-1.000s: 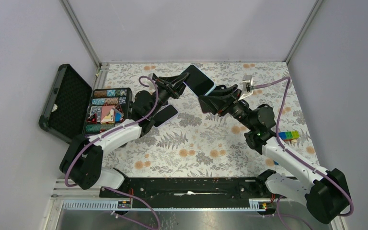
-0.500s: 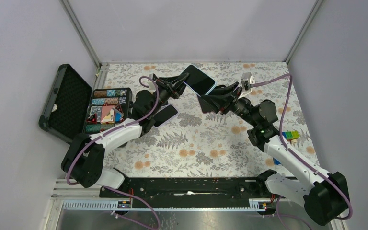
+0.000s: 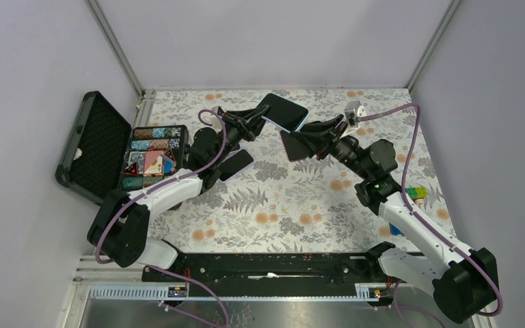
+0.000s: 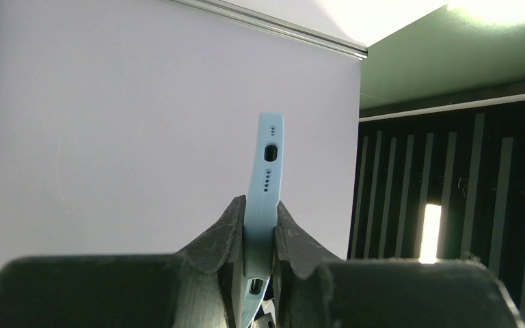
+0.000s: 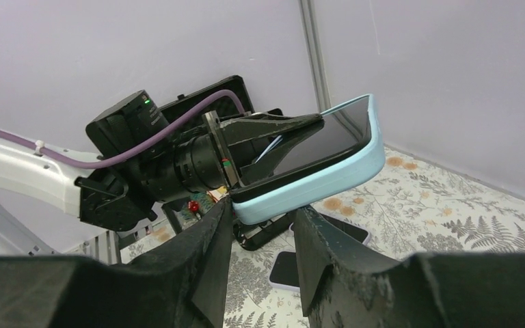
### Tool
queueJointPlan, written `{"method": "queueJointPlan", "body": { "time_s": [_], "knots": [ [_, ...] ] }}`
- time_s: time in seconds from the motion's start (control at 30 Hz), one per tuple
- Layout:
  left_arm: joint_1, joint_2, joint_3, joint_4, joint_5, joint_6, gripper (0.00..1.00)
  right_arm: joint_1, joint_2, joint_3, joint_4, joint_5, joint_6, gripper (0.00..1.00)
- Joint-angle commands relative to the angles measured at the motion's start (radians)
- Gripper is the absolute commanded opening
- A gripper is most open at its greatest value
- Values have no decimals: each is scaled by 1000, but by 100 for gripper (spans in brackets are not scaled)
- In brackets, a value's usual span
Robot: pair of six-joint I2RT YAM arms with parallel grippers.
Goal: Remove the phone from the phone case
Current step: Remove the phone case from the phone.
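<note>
right gripper (image 5: pixel 262 217): on its wrist cam I see the fingers partly open, nothing pinched. Back by the right forearm a small multicoloured block stack (image 3: pixel 415 193) sits on the floral tablecloth (image 3: pixel 294 205).

Just past the right fingertips, over the gap, is the lower edge of the light blue phone case (image 5: pixel 328 178). I can't tell if either finger touches it. Under it on the cloth lie two other phones: a pale-edged one (image 5: pixel 288 270) showing between the fingers, and a dark one (image 5: pixel 345 230) just beyond.

The phone (image 5: pixel 318 140) is seated in the case, dark screen flush with the blue rim. It's tilted and held in the air over the far middle of the table.

left gripper (image 4: pixel 260 225) has the other end. On the left wrist cam both fingers are pressed flat against the case's two faces, and the port edge points up in that view. From the top camera I see the two grippers facing each other across the phone, left one clamped, right one not.

Beyond the left arm, at the table's left edge, is an open black carry case (image 3: pixel 92 147). A tray of coloured pieces (image 3: pixel 152 156) sits just beside it.
</note>
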Motion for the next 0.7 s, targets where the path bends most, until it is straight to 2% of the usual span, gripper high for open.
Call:
{"method": "queueJointPlan", "body": {
  "time_s": [0.0, 0.33, 0.53, 0.6, 0.67],
  "knots": [
    [-32, -53, 80, 247, 170, -125, 0, -54, 43, 17, -161, 228, -76, 42],
    [-32, -44, 88, 257, 162, -121, 0, -53, 42, 37, -235, 269, -72, 42],
    [-32, -25, 113, 265, 151, -60, 0, -54, 37, 23, -224, 228, -57, 43],
    [-29, -26, 100, 257, 134, -12, 0, -53, 13, 11, -205, 189, -29, 48],
    [-15, -18, 100, 262, 131, 30, 0, -54, -23, -2, -183, 130, 9, 58]
  ]
}}
